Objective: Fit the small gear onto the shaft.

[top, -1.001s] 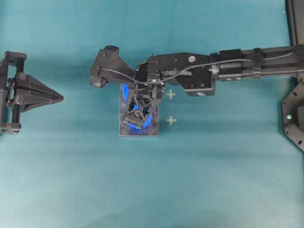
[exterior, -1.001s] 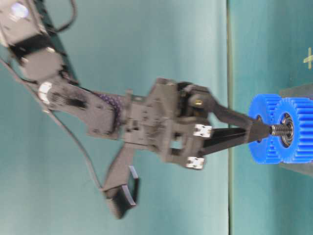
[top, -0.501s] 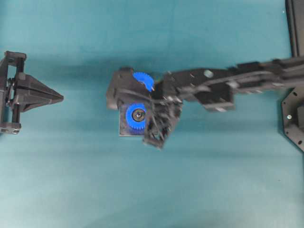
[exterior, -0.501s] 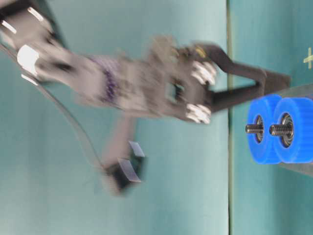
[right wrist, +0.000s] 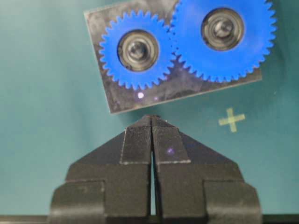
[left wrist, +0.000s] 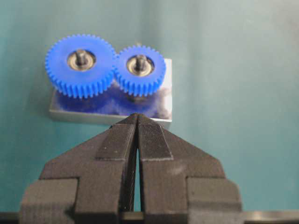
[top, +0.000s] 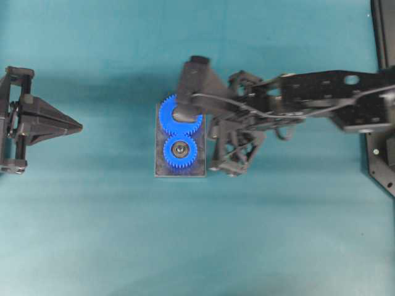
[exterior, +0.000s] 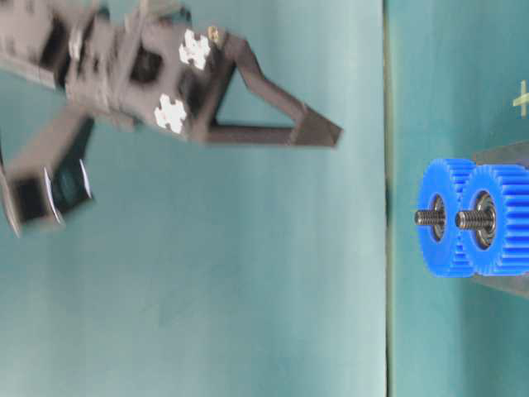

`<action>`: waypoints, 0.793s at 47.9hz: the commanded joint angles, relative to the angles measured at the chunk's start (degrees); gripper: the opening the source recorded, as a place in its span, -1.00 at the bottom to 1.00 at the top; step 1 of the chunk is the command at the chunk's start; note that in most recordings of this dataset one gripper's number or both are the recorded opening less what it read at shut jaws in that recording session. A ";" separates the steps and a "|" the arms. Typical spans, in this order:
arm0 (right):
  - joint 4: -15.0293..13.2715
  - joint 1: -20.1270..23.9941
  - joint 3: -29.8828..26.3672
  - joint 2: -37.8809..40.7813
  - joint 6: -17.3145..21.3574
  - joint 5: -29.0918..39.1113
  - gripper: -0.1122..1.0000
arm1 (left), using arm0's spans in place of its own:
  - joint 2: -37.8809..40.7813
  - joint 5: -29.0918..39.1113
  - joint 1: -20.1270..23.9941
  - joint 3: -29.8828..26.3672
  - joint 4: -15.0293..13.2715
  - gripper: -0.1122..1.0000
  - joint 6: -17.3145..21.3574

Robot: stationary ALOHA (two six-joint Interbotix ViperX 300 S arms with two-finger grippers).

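The small gear (top: 180, 152) (left wrist: 139, 69) (right wrist: 138, 50) is bright blue and sits flat on the dark plate (top: 197, 169) (right wrist: 100, 25). The shaft (left wrist: 139, 59) (right wrist: 137, 47) pokes up through its silvery centre. Its teeth mesh with the larger blue gear (left wrist: 80, 63) (right wrist: 223, 33) on the same plate. My right gripper (right wrist: 152, 116) (top: 227, 169) (exterior: 331, 132) is shut and empty, raised above the table just right of the plate. At the far left my left gripper (left wrist: 137, 115) (top: 80, 126) is shut and empty, pointing at the plate from a distance.
The right arm (top: 321, 105) stretches in from the right, and its wrist hides part of the larger gear in the overhead view. A yellow cross mark (right wrist: 231, 119) (exterior: 521, 99) lies on the teal mat beside the plate. A dark arm base (top: 382, 154) stands at the right edge.
My right gripper, shut throughout, has lifted off the small gear's hub and swung up and to the right. The gear stays on the shaft. The left arm has not moved.
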 commanded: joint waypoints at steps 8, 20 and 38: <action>-0.35 -0.18 3.16 -4.57 -0.62 -5.63 -0.82 | 0.00 -0.53 0.00 -0.44 0.18 -0.80 0.00; -0.35 0.35 6.42 -4.92 -0.62 -11.87 -0.78 | -0.09 -0.53 0.00 -0.70 0.18 -0.80 0.00; -0.44 0.26 7.73 -5.36 -0.62 -12.66 -0.22 | -0.09 -0.53 0.09 -0.62 0.18 -0.80 0.00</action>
